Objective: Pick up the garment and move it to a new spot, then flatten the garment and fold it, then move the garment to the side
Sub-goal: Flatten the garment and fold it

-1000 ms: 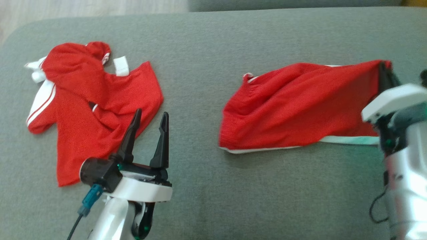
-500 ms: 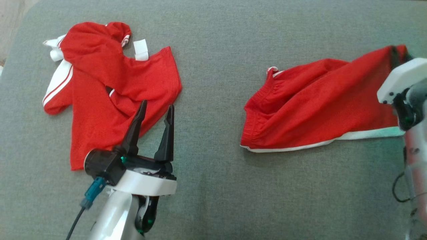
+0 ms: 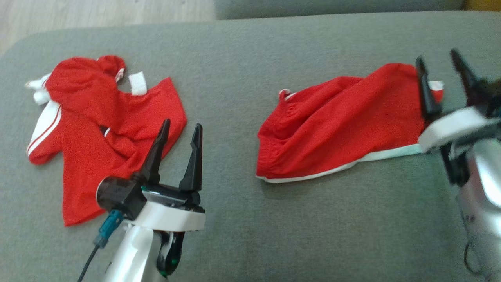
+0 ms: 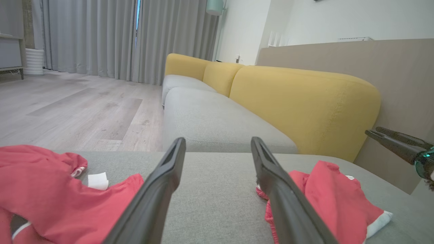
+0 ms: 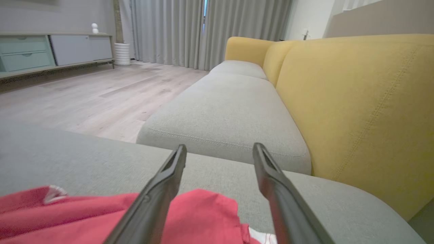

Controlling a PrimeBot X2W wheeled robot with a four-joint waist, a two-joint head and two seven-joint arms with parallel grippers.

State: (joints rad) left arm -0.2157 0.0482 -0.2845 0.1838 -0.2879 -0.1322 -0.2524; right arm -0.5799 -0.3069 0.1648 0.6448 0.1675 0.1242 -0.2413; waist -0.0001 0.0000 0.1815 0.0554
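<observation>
The move step looks done. Red shorts (image 3: 332, 133) lie centre-right, and the left gripper (image 3: 182, 123) and right gripper (image 3: 437, 55) both gape empty. Flattening looks next.

Left gripper (image 3: 183, 123) and right gripper (image 3: 437, 55) both point forward with fingers (image 3: 156, 150) spread wide apart.

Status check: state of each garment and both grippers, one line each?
shorts: rumpled on the grey cushion, not flattened, not folded, not gripped.
shirt: crumpled, partly doubled over itself, not gripped.
left gripper: open, empty, beside the shirt.
right gripper: open, empty, at the shorts' right end.
</observation>
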